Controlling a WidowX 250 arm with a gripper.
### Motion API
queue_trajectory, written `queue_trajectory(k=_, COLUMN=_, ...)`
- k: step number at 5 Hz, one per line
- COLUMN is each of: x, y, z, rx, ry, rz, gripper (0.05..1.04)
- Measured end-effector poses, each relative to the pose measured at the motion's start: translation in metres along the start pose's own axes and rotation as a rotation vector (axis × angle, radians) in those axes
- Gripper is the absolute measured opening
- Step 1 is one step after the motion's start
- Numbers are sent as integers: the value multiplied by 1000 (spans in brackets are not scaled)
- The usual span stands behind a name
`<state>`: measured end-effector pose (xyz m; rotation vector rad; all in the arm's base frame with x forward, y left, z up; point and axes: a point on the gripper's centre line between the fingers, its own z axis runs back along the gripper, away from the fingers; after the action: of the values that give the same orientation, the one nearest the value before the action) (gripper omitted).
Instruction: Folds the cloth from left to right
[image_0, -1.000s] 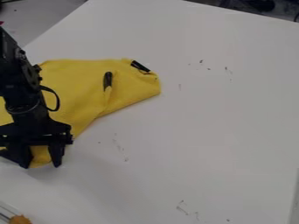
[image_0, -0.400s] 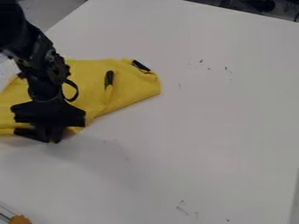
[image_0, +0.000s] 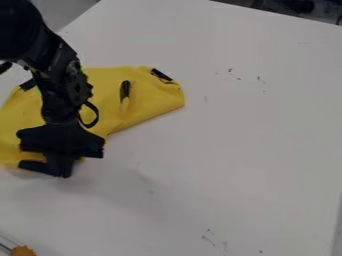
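Cloth lies toward the tabletop's upper-left edge, long axis slanting up-right from the claw, which is closed, apparently pinching the near edge, so the fold likely needs rightward travel.

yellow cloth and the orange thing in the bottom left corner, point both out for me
yellow cloth (image_0: 152, 97): camera view, fabric near its right end
orange thing (image_0: 23, 251): camera view, middle of its visible part
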<state>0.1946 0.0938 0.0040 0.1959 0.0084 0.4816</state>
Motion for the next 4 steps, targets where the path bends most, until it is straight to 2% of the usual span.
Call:
queue_trajectory(k=1, x=9, y=3, z=31, rx=6, ry=70, rz=1, gripper=55)
queue_trajectory(k=2, x=36, y=8, z=60, rx=-10, ry=63, rz=-79, gripper=55)
queue_trajectory(k=3, x=82, y=13, z=72, rx=11, ry=50, rz=-241, gripper=55)
queue_trajectory(k=4, x=135, y=11, z=63, rx=-7, ry=94, rz=-432, gripper=55)
